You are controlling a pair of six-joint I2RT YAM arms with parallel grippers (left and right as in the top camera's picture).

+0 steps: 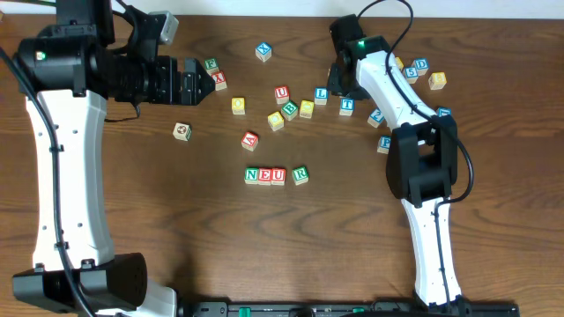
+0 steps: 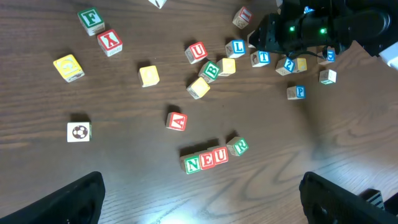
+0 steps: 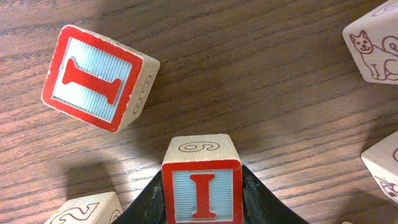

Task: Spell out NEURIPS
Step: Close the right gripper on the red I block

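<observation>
A row of cubes reading N (image 1: 251,175), E (image 1: 264,175), U (image 1: 278,175) lies mid-table, with a green R cube (image 1: 300,174) just to its right, slightly turned. In the right wrist view, my right gripper (image 3: 203,174) is shut on a red I cube (image 3: 202,193), its black fingers (image 3: 146,202) against both sides. A second red I cube (image 3: 99,78) lies tilted just beyond. A blue P cube (image 2: 299,93) sits by the right arm. My left gripper (image 2: 202,204) hangs open and empty, high over the table's left side (image 1: 196,84).
Loose cubes are scattered across the back: red U (image 2: 197,51), B (image 2: 211,70), L (image 2: 236,48), T (image 2: 261,58), A (image 2: 176,121), F (image 2: 91,18), yellow ones (image 2: 149,75) and a football cube (image 2: 79,131). A cat-picture cube (image 3: 373,50) lies near the right gripper.
</observation>
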